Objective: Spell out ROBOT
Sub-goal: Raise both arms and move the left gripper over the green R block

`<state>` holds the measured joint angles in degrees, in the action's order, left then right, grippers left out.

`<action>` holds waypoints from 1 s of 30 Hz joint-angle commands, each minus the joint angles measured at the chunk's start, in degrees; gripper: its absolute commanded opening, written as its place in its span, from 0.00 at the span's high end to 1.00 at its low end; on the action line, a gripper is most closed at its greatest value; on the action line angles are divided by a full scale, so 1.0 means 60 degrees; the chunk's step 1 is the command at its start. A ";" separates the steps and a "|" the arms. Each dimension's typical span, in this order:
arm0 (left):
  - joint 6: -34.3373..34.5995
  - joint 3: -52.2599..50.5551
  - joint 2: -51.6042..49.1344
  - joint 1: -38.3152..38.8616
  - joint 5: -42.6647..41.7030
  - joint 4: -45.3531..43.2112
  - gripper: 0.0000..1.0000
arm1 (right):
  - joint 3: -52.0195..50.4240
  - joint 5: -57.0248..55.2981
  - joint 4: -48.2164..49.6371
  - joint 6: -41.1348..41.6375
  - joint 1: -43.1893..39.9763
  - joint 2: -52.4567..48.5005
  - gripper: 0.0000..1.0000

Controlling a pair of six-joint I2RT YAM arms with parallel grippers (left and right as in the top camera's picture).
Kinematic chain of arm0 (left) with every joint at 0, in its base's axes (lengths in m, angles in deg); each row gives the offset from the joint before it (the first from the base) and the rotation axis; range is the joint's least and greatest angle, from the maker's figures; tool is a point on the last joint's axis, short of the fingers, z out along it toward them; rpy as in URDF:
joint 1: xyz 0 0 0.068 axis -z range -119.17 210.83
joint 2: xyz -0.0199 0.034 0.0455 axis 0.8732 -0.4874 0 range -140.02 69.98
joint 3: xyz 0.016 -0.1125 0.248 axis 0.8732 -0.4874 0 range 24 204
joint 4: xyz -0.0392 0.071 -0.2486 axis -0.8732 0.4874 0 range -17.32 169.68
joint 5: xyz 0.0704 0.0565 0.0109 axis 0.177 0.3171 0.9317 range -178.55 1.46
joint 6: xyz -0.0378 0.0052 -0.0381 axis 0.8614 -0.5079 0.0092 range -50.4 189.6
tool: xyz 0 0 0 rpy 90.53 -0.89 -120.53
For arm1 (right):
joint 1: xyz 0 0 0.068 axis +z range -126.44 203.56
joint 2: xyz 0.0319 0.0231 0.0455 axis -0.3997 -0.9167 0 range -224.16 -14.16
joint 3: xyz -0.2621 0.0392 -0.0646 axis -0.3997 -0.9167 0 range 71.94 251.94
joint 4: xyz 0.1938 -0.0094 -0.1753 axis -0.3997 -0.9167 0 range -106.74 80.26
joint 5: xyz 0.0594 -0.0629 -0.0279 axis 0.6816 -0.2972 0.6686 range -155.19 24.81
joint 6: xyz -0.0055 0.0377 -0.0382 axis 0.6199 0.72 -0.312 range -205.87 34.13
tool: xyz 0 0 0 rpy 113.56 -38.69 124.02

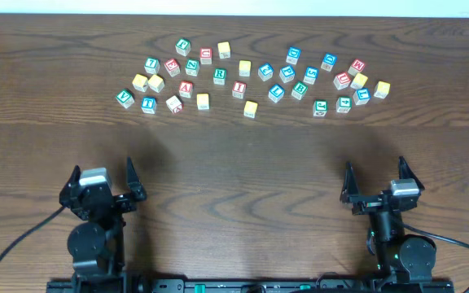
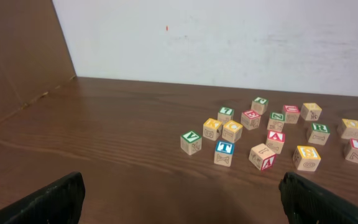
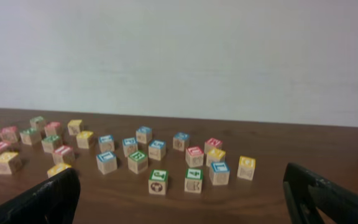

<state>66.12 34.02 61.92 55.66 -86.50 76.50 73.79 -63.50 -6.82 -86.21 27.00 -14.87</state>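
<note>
The green-framed R cube [image 1: 220, 75] lies on the far side of the table [image 1: 234, 163], ahead and to the right of your left gripper [image 1: 103, 168], which looks nearer to it than the right gripper [image 1: 375, 165]; both stand wide open, holding nothing.

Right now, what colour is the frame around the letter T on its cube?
Blue. The T cube shows best in the left wrist view.

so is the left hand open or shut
Open: the left hand has its fingers spread wide apart, with nothing held between them.
</note>
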 commanded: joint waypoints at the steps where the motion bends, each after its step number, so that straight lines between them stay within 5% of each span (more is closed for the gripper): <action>1: -0.0124 0.1002 -0.0929 -0.0047 -0.0018 0.0007 0.01 | 0.0448 -0.0051 0.0051 -0.0106 -0.0069 0.0051 0.01; 10: -0.0124 0.3071 -0.3461 -0.0047 -0.1107 0.0543 0.01 | 0.1555 -0.0051 0.0022 -0.0106 -0.0069 -0.1002 0.01; 20: -0.0127 0.6003 -0.6124 -0.0047 -0.1774 0.2565 0.01 | 0.4095 -0.0044 -0.0914 -0.0106 -0.0069 -0.4182 0.01; 30: -0.0127 0.9347 -0.8848 -0.0047 -0.2244 0.5042 0.02 | 0.8786 0.0273 -0.4849 -0.0106 -0.0069 -0.8517 0.01</action>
<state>66.12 83.53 13.25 55.66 -97.89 103.78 118.59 -63.37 -31.57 -86.41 27.00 -60.31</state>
